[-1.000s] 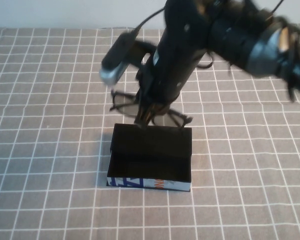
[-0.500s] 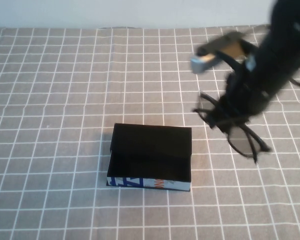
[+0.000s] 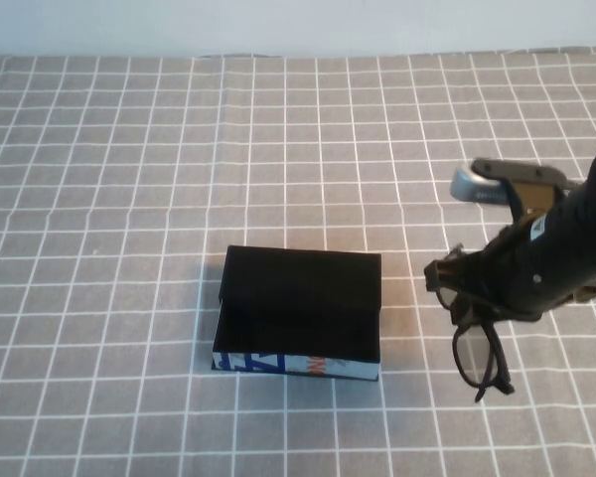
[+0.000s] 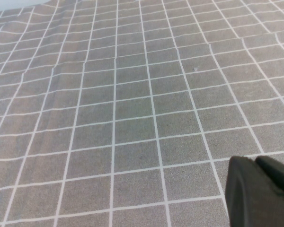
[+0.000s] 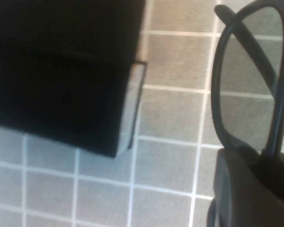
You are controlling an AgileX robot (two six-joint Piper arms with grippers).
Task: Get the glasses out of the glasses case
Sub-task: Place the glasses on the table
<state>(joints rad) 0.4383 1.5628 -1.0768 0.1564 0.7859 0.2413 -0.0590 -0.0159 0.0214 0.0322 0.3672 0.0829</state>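
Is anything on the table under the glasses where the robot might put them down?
Nothing visible. The right gripper holds the glasses over bare checked cloth, right of the glasses case. The left gripper hangs elsewhere over cloth.

Under me: grey tablecloth [image 3: 129,199] with white grid lines, covering the table edge to edge. Pale wall [image 3: 278,25] along the far edge.

Black glasses [image 3: 480,348] hang right of open glasses case [image 3: 298,313].

Glasses [image 3: 480,350] right of the glasses case [image 3: 298,313], seemingly apart.
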